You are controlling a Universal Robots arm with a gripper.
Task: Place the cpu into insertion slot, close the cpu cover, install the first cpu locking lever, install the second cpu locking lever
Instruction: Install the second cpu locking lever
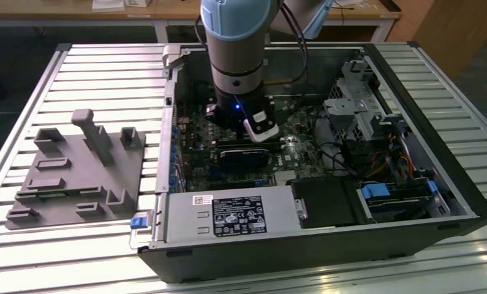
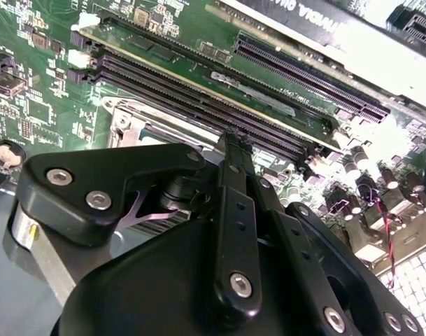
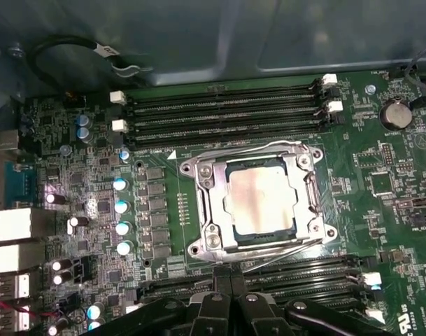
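In the first wrist view the cpu (image 3: 260, 199), a pale silvery square, lies in the insertion slot (image 3: 263, 239) on the green board. The cpu cover (image 3: 214, 206), a silvery frame, is folded down flat around it, the chip showing through its window. Two thin wire levers lie low along opposite sides of the frame, one (image 3: 233, 150) by the memory slots and one (image 3: 296, 248) on the side nearest my fingers. My gripper (image 3: 231, 278) sits just beside the socket, shut with nothing between its fingers. It also shows in the second wrist view (image 2: 233, 138) and inside the case (image 1: 255, 138).
The open computer case (image 1: 439, 184) lies on a slatted metal table. A black graphics card (image 1: 241, 157) sits just below the arm in the exterior view, a grey power supply (image 1: 231, 217) at the front, drive bays and cables at that view's right. A grey fixture plate (image 1: 71, 177) lies outside at its left.
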